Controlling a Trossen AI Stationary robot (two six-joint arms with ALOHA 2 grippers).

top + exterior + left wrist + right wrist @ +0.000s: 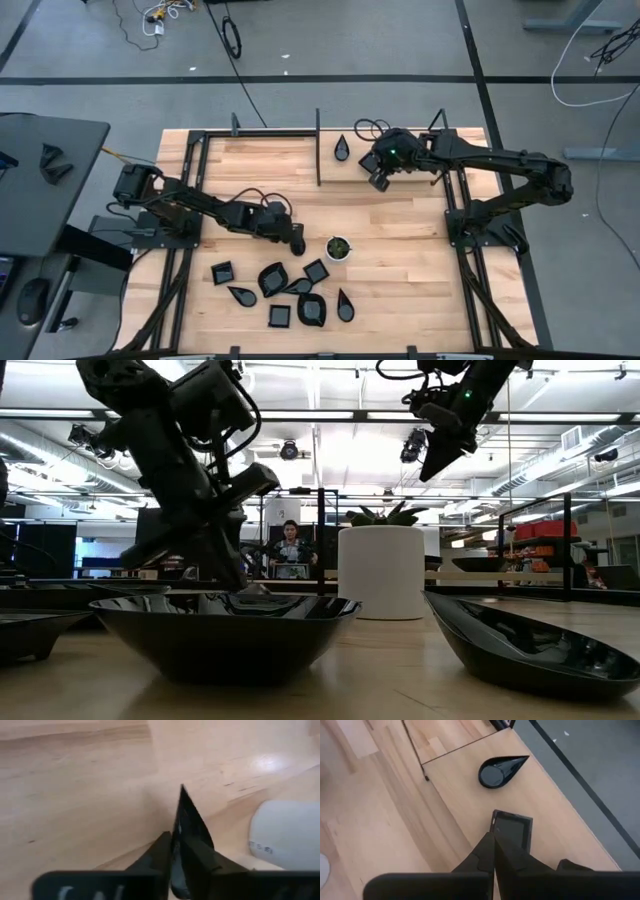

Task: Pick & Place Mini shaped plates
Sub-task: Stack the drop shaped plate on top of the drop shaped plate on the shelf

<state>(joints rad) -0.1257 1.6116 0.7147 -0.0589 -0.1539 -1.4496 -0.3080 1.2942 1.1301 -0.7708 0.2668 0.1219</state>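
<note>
Several mini shaped plates, glossy black, lie flat near the table's front edge, among them a square one [222, 271] and a leaf-shaped one [272, 279]. One teardrop plate [343, 147] lies at the far side. My left gripper [297, 243] is low over the table, just beyond the group and left of the white cup [338, 247], shut on a pointed black plate [187, 817]. My right gripper [380, 178] hangs high near the far teardrop plate [500, 770], shut and empty above a square black plate [512, 831]. My left gripper pinches the pointed plate between its two fingers [160, 852], which slant down from the table's left. The plate stands on edge, its tip [182, 790] pointing away from the gripper. The fingers hide whether its lower part rests on the table. My right gripper holds nothing between its two fingers, slanting down from above. The square plate lies below the fingertips, beside the far teardrop plate.
A black metal frame [318, 150] with upright posts borders the table's far part and sides. The white cup [285, 835], green inside, stands just right of my left gripper. Bare wood lies in the middle of the table [400, 230].
</note>
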